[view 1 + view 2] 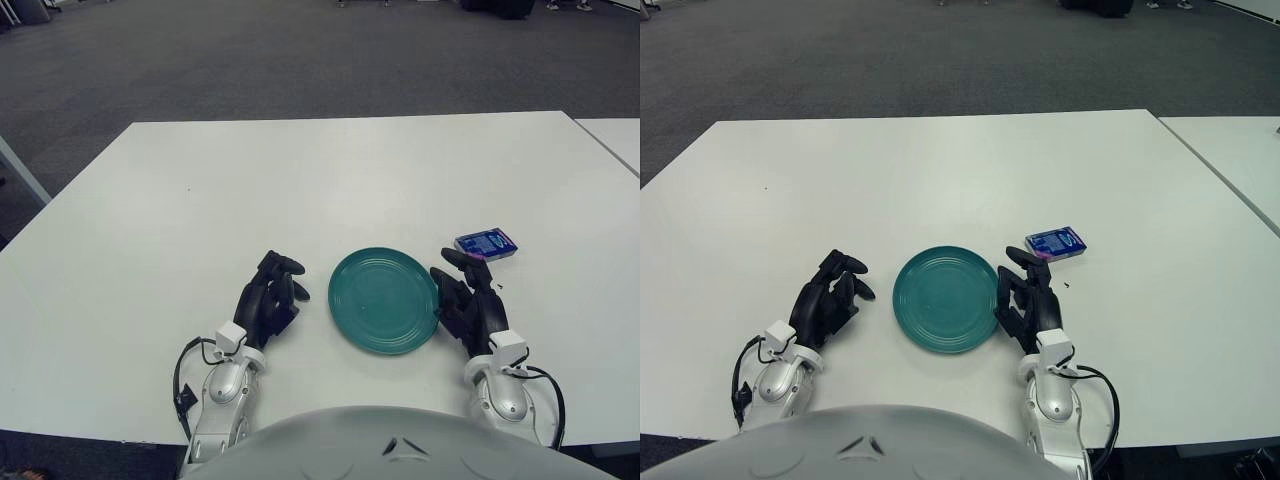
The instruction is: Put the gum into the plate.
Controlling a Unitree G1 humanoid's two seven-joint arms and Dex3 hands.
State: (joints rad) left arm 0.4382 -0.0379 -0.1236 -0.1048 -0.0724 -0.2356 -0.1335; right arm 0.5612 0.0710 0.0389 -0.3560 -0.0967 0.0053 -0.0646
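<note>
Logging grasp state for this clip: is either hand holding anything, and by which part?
Nothing is held. The gum lies on the table beyond the right hand; the left hand is left of the plate.

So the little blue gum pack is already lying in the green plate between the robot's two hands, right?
Not quite. The plate does sit between the left hand and the right hand, but it holds nothing. The left eye view shows the blue gum pack on the white table, just beyond the right hand's fingers.

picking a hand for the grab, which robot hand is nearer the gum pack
Right. The right robot hand sits just short of the gum pack, its fingertips almost reaching it. The left robot hand is to the left of the green plate.
</note>
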